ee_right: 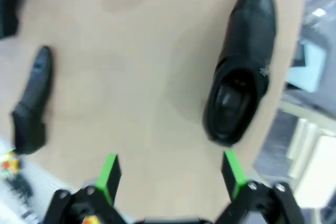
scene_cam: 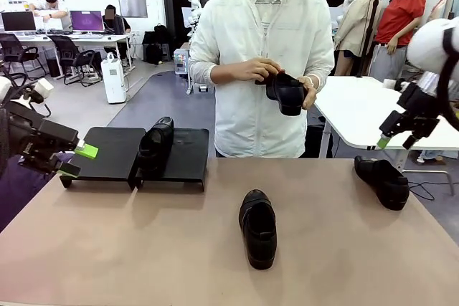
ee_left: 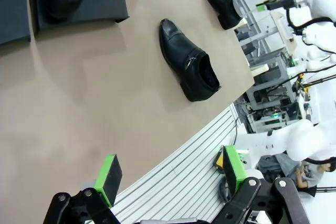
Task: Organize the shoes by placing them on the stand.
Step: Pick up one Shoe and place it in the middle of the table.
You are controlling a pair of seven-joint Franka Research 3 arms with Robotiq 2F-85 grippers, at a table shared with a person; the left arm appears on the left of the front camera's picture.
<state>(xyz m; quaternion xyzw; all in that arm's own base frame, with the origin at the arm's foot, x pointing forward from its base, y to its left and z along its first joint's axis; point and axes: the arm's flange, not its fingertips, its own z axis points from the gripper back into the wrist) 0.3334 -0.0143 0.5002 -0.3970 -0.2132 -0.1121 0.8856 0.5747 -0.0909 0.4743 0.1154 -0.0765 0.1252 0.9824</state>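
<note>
Empty, jaws wide apart: left gripper (ee_left: 170, 174), right gripper (ee_right: 172, 171).
Untouched, the right shoe (ee_right: 241, 61) lies below right gripper; middle shoe (ee_left: 190, 61) well right of left gripper.

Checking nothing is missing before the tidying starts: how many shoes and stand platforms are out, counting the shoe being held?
Shoes: 4 - one on a platform, one in the middle of the table, one near its right edge, one in the person's hands
Stand platforms: 2
Total: 6

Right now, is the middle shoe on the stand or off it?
Off: the middle shoe rests sole-down on the tan tabletop, apart from the stand.
</note>
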